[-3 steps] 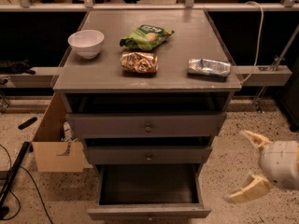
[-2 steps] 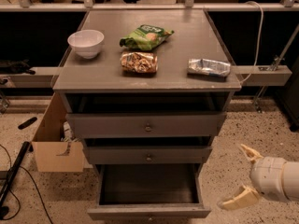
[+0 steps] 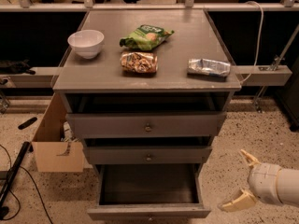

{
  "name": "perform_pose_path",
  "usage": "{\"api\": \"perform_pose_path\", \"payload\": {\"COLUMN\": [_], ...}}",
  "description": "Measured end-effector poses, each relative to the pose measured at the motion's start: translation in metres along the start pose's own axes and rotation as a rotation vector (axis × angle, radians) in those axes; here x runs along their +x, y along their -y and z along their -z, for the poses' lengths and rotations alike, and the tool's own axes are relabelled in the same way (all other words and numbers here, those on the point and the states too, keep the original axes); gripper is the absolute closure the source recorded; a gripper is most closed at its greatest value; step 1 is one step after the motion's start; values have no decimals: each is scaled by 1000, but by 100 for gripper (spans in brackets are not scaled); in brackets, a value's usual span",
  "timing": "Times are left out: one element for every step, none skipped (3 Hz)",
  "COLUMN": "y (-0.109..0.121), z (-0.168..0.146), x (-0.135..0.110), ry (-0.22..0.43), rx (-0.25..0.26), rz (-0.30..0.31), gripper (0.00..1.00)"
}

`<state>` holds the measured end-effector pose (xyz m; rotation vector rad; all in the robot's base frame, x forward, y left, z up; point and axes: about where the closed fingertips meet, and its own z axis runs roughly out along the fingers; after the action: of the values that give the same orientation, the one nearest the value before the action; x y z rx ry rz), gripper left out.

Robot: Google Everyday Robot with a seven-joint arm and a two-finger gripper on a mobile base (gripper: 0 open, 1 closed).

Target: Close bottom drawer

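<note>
1. Camera view, the gripper: the gripper (image 3: pixel 232 180) is at the lower right, low over the speckled floor (image 3: pixel 243 129), to the right of the grey cabinet (image 3: pixel 140 76) and apart from it. Its two pale fingers (image 3: pixel 249 158) are spread wide and hold nothing. One points up and left, the other down and left.
2. Camera view, the task's thing: the bottom drawer (image 3: pixel 140 212) is the lowest of three and is pulled well out toward the camera, showing its dark inside. Its flat grey front lies at the lower edge of the view, left of the gripper and not touching it.
3. Camera view, the other drawers: the middle drawer (image 3: pixel 117 155) and the top drawer (image 3: pixel 112 124) each stand a little way out, with a small round knob at the centre of each front.
4. Camera view, the cabinet top: a white bowl (image 3: pixel 86 42) sits at the left. A green bag (image 3: pixel 145 36) lies near the middle, with a brown snack bag (image 3: pixel 138 62) just in front of it. A silver packet (image 3: pixel 209 67) lies at the right.
5. Camera view, surroundings: an open cardboard box (image 3: pixel 53 146) stands on the floor just beside the cabinet's left side.
</note>
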<state>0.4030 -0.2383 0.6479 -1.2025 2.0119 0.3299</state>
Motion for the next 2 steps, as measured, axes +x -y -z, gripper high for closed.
{"api": "perform_pose_path", "payload": {"y": [-6, -7], "z": [-28, -80], "x": [11, 35], "ry": [-22, -14], "rx": [-17, -78], "rz": [25, 94], "gripper": [0, 0]}}
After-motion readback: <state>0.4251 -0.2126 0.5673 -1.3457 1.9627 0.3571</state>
